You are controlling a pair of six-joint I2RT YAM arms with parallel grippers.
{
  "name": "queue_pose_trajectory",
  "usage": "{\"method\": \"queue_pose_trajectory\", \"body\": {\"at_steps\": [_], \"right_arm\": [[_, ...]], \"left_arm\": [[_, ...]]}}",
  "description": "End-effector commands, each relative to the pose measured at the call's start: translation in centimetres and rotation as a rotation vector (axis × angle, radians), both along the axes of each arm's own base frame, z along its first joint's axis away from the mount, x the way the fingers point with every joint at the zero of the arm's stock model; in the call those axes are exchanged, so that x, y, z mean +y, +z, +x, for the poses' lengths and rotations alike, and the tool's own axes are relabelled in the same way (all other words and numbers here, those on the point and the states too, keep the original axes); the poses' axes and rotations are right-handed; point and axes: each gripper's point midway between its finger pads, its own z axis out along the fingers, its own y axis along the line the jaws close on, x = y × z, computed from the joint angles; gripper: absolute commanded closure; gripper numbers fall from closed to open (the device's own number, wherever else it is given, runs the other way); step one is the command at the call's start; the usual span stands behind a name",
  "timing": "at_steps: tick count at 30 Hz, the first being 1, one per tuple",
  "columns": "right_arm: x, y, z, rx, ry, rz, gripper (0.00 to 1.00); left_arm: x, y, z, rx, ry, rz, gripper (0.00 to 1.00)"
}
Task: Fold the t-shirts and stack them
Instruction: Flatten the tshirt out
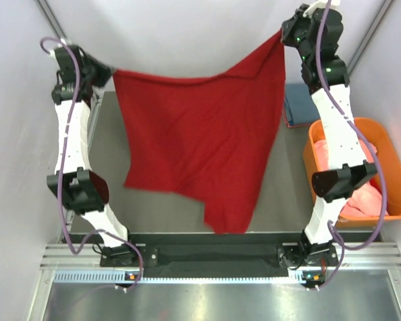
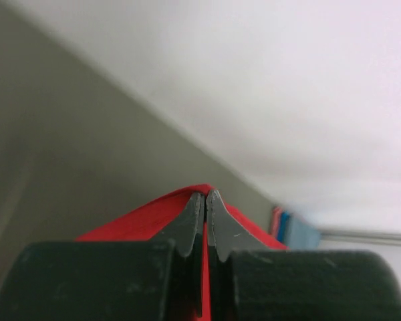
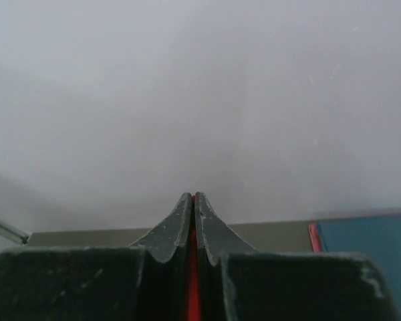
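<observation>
We see the deep red t-shirt (image 1: 200, 134) hanging spread in the air above the counter (image 1: 110, 150), pinched at its two upper corners. The left end effector (image 2: 205, 197) is clamped tight on the corner at about 10 o'clock in the overhead view, and its wrist camera shows red cloth squeezed between the pressed-together fingers. The right end effector (image 3: 192, 198) grips the other corner at about 1 o'clock, set higher than the left, with a thin red line showing between its closed fingers. The top edge sags between the two holds, and the lower edge hangs unevenly towards 6 o'clock. At about 2 o'clock we find a folded blue t-shirt (image 1: 295, 103) lying on the counter. At 3 o'clock stands an orange tub (image 1: 381, 134) with a salmon-pink t-shirt (image 1: 364, 197) crumpled inside it.
</observation>
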Motion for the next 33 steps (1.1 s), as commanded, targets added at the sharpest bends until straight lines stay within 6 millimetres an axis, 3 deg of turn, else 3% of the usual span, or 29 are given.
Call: {"method": "queue_pose_trajectory", "body": {"at_steps": [1, 3, 5, 7, 8, 9, 10, 11, 12, 13, 16, 17, 18, 19, 20, 21, 22, 23, 24, 25, 26, 27, 28, 29, 31, 33], "right_arm": [[-2.7, 14.0, -4.7, -0.435, -0.039, 0.047, 1.00], [-4.0, 15.3, -5.1, -0.487, -0.089, 0.030, 1.00], [-5.5, 17.0, -6.2, -0.543, -0.145, -0.030, 1.00], [-7.2, 17.2, -6.9, -0.538, -0.186, -0.053, 1.00], [-7.6, 17.7, -8.1, -0.541, -0.187, -0.062, 1.00], [-7.8, 17.5, -8.5, -0.526, -0.190, -0.072, 1.00], [-7.8, 17.1, -8.9, -0.504, -0.184, -0.089, 1.00], [-7.3, 16.3, -9.9, -0.482, -0.146, -0.114, 1.00], [-6.9, 15.6, -10.4, -0.467, -0.122, -0.122, 1.00], [-6.5, 14.7, -10.9, -0.441, -0.098, -0.128, 1.00], [-5.3, 9.5, -12.8, -0.300, -0.014, -0.135, 1.00], [-5.3, 6.1, -14.1, -0.229, -0.001, -0.117, 1.00], [-5.2, 4.1, -14.6, -0.188, 0.004, -0.105, 1.00], [-5.6, 0.0, -16.1, -0.113, -0.006, -0.063, 1.00], [-5.8, -2.1, -17.0, -0.078, -0.016, -0.038, 1.00], [-6.0, -4.5, -17.8, -0.033, -0.026, -0.012, 1.00], [-6.4, -5.4, -20.1, -0.036, -0.037, 0.025, 1.00], [-6.8, -11.7, -19.9, 0.101, -0.077, 0.084, 1.00], [-7.0, -15.6, -21.0, 0.208, -0.101, 0.112, 1.00], [-7.3, -20.6, -22.4, 0.311, -0.127, 0.137, 1.00], [-6.7, -23.6, -23.4, 0.389, -0.119, 0.203, 1.00], [-5.9, -26.2, -24.3, 0.448, -0.081, 0.224, 1.00], [-5.0, -30.5, -25.6, 0.517, -0.035, 0.227, 1.00], [-3.8, -32.0, -26.4, 0.554, 0.031, 0.253, 1.00], [-3.7, -35.8, -28.0, 0.632, 0.025, 0.265, 1.00], [-4.0, -37.6, -29.0, 0.683, 0.008, 0.253, 1.00]], "left_arm": [[-0.8, 14.9, 1.3, -0.442, -0.048, 0.011, 1.00], [-1.1, 18.1, 1.6, -0.518, -0.067, -0.004, 1.00], [-1.4, 19.4, 1.2, -0.547, -0.083, -0.014, 1.00], [-1.7, 19.9, 0.2, -0.550, -0.084, -0.012, 1.00], [-1.9, 19.6, -0.3, -0.540, -0.093, 0.003, 1.00], [-1.7, 17.1, 0.2, -0.477, -0.090, 0.005, 1.00], [-1.7, 17.8, -1.7, -0.484, -0.079, 0.024, 1.00], [-1.4, 16.5, -2.2, -0.446, -0.064, 0.062, 1.00], [-0.5, 12.6, -1.9, -0.357, -0.017, 0.074, 1.00], [-0.4, 13.4, -4.3, -0.373, 0.010, 0.105, 1.00], [1.4, 8.1, -7.9, -0.246, 0.119, 0.174, 1.00], [1.8, 6.6, -8.9, -0.214, 0.141, 0.195, 1.00], [2.2, 4.0, -11.2, -0.155, 0.178, 0.199, 1.00], [3.0, -0.2, -12.3, -0.060, 0.222, 0.208, 1.00], [3.1, 1.4, -13.6, -0.103, 0.250, 0.213, 1.00], [3.1, -0.9, -15.6, -0.078, 0.266, 0.209, 1.00], [3.4, -2.2, -16.5, -0.065, 0.298, 0.209, 1.00], [3.4, -6.3, -17.2, -0.003, 0.306, 0.194, 1.00], [3.5, -6.5, -18.7, -0.030, 0.328, 0.194, 1.00], [4.0, -8.5, -19.5, 0.015, 0.360, 0.202, 1.00], [4.3, -12.1, -20.5, 0.097, 0.382, 0.205, 1.00], [4.8, -13.6, -21.4, 0.139, 0.416, 0.213, 1.00], [5.1, -15.8, -22.5, 0.215, 0.443, 0.218, 1.00], [6.1, -18.6, -23.6, 0.287, 0.491, 0.248, 1.00], [6.8, -21.1, -24.8, 0.361, 0.540, 0.268, 1.00], [7.6, -23.4, -25.9, 0.429, 0.609, 0.266, 1.00]]}}
